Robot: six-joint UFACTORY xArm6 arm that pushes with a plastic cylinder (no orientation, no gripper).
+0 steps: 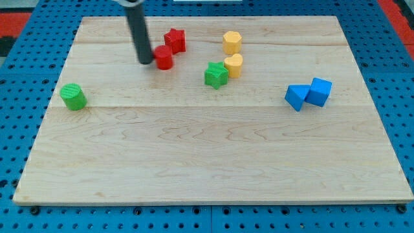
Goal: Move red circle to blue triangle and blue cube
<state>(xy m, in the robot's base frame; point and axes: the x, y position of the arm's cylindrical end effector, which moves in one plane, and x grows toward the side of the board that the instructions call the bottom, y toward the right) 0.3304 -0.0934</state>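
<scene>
My tip [145,61] seemingly touches the red circle's [163,57] left; no jaws visible.

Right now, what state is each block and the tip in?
my tip: down, at red circle's left side
red circle: beside red star, far from blues
red star: untouched
blue triangle: touching blue cube
blue cube: resting
green star: against lower yellow block
upper yellow block: alone
green cylinder: alone

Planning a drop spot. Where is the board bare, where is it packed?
Bare: the whole bottom half below green cylinder and the blue pair, blue triangle and blue cube. Crowded: top centre, my tip beside red circle, red star, green star, yellow blocks.
</scene>
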